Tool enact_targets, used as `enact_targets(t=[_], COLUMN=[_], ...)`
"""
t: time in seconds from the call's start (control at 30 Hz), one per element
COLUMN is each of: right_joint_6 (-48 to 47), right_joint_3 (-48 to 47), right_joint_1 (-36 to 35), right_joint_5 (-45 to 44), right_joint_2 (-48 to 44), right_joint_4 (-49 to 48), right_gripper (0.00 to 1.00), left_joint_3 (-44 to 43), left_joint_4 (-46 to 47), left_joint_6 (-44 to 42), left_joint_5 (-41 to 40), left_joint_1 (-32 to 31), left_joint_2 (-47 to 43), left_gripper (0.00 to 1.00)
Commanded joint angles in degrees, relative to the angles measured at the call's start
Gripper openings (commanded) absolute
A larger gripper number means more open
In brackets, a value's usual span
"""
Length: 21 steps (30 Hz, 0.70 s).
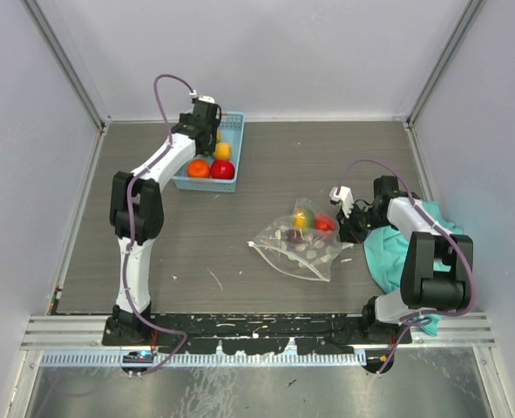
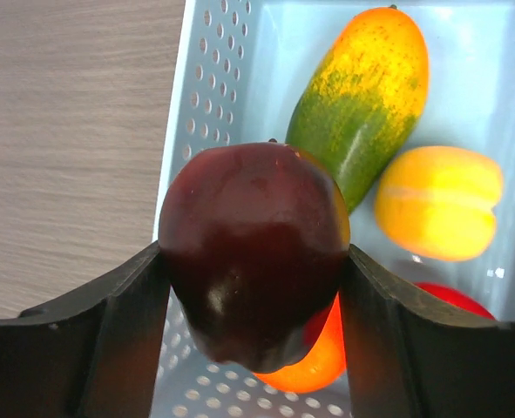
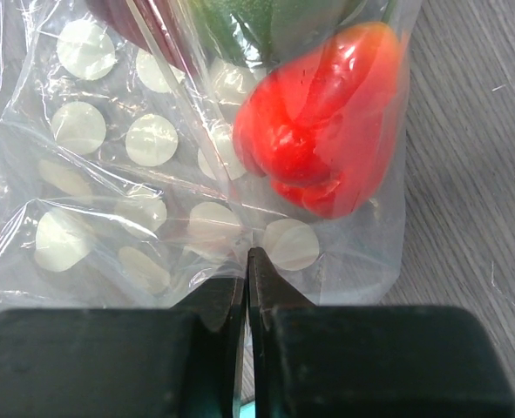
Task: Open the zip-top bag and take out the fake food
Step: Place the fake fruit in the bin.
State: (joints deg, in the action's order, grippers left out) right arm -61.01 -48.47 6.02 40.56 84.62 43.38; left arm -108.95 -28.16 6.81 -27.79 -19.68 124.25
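The clear zip-top bag [image 1: 299,247] with white dots lies on the table right of centre, with a red piece [image 1: 325,224] and a yellow-green piece [image 1: 303,218] inside. My right gripper [image 1: 355,225] is shut on the bag's edge [image 3: 240,235], right below the red fruit [image 3: 327,148]. My left gripper [image 1: 203,117] is over the blue basket [image 1: 233,131] at the back. It is shut on a dark purple fruit [image 2: 253,248] and holds it above the basket's left rim [image 2: 183,122].
The basket holds a green-orange mango [image 2: 362,96], a yellow-orange fruit [image 2: 438,200], an orange one [image 2: 314,361] and a red one [image 2: 456,300]. A teal cloth [image 1: 395,252] lies by the right arm. Grey walls enclose the table.
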Motion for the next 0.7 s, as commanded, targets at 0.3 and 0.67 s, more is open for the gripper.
enact_targets(t=[0.3,0.67], right_joint_6=[0.9,-0.8], right_joint_3=[-3.5,-6.9], right_joint_1=[0.2,0.2], right_joint_5=[1.9,0.8], right_joint_2=[-0.9,-6.2], right_joint_4=[1.1,5.9], right_gripper=[0.27,0.55], left_joint_3=[-10.2,25.5], left_joint_4=[-3.8,9.4], left_joint_6=[-4.5,6.3], left_joint_5=[-2.9,32.6], left_joint_1=[0.4,0.6], left_joint_2=[-0.6,-32.9], left_gripper=[0.98,0.98])
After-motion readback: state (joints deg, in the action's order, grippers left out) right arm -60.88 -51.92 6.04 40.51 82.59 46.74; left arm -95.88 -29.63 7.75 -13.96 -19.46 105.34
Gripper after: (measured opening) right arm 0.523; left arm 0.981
